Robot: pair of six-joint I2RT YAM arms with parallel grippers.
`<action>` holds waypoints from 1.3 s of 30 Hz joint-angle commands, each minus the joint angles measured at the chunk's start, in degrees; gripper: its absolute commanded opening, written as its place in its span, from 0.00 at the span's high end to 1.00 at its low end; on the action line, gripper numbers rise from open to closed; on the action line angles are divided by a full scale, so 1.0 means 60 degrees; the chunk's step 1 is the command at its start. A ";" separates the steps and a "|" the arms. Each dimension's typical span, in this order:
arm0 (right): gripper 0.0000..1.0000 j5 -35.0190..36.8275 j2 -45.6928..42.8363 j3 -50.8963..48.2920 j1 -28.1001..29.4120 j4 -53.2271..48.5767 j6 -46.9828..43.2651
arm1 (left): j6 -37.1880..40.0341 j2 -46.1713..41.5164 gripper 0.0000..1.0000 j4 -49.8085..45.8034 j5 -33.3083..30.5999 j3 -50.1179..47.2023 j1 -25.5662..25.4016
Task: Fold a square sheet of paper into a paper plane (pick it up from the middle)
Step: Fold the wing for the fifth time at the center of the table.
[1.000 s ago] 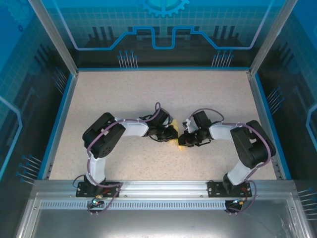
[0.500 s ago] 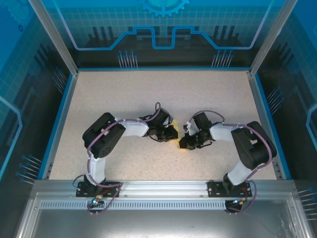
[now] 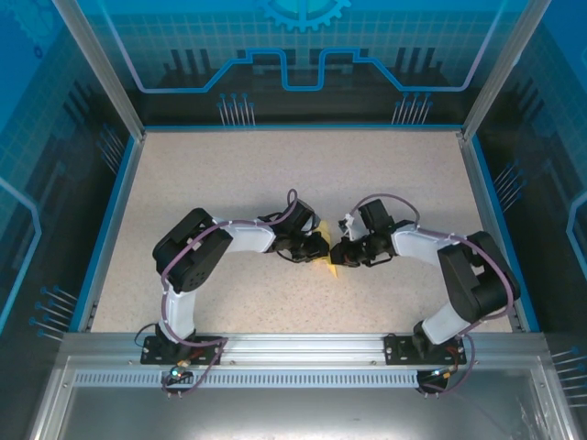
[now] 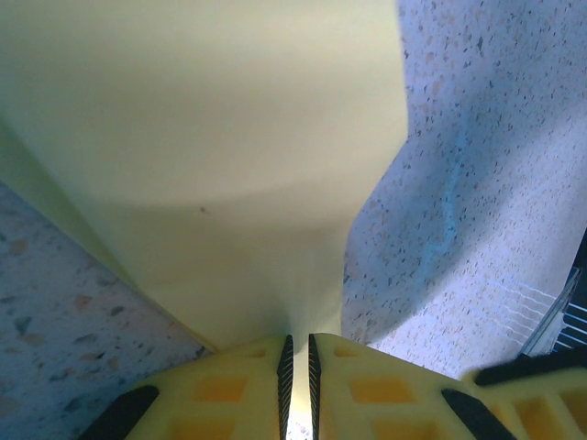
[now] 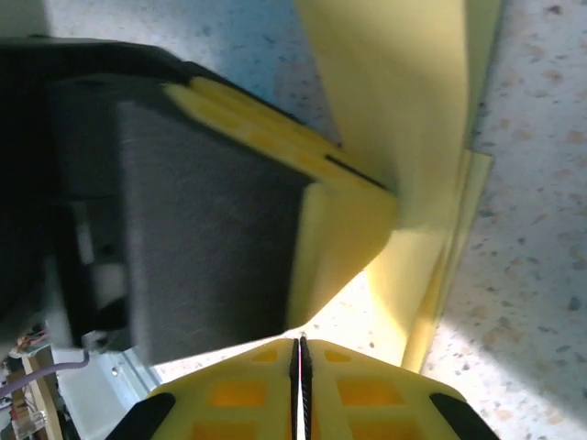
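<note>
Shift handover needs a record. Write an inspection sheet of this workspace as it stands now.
Surface: speckled beige table with a blue edge.
Job's things: pale-yellow paper, bent and layered, between the two tools.
Clutter: nothing seen.
Tools: left tool is shut on the paper. Right tool is shut next to it; whether it grips the paper is unclear.
Cables: purple cables loop along both arms, away from the paper.
Surroundings: blue printed panels in a metal frame, with a metal rail at the near edge.
</note>
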 commanded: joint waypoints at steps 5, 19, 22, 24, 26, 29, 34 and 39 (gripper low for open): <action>0.89 0.0416 0.0751 -0.0093 0.0256 0.0273 0.0088 | -0.0246 0.0288 0.83 -0.0870 -0.0707 -0.0125 -0.0023; 0.89 0.1032 -0.0427 -0.1506 0.0601 -0.1287 0.0614 | -0.0305 0.0244 0.83 -0.0935 -0.0868 -0.0146 -0.0020; 0.89 0.1161 -0.1097 -0.1454 0.0601 -0.1703 0.0548 | -0.0290 0.0266 0.83 -0.0957 -0.0848 -0.0104 -0.0030; 0.88 0.1209 -0.1507 -0.1382 0.0593 -0.1688 0.0531 | -0.0275 0.0274 0.84 -0.0960 -0.0839 -0.0102 -0.0021; 0.88 0.1209 -0.1851 -0.1162 0.0561 -0.1532 0.0531 | -0.0247 0.0273 0.83 -0.0943 -0.0788 -0.0084 -0.0020; 0.88 0.1265 -0.2056 -0.0875 0.0567 -0.0810 0.0777 | -0.0233 0.0259 0.83 -0.0901 -0.0751 -0.0067 -0.0026; 0.89 0.1332 -0.1060 -0.0436 0.0577 0.0145 0.0903 | -0.0205 0.0260 0.83 -0.0872 -0.0685 0.0015 -0.0020; 0.89 0.0991 -0.0365 -0.0339 0.0652 0.0797 0.0867 | -0.0162 0.0260 0.83 -0.0836 -0.0586 0.0088 -0.0028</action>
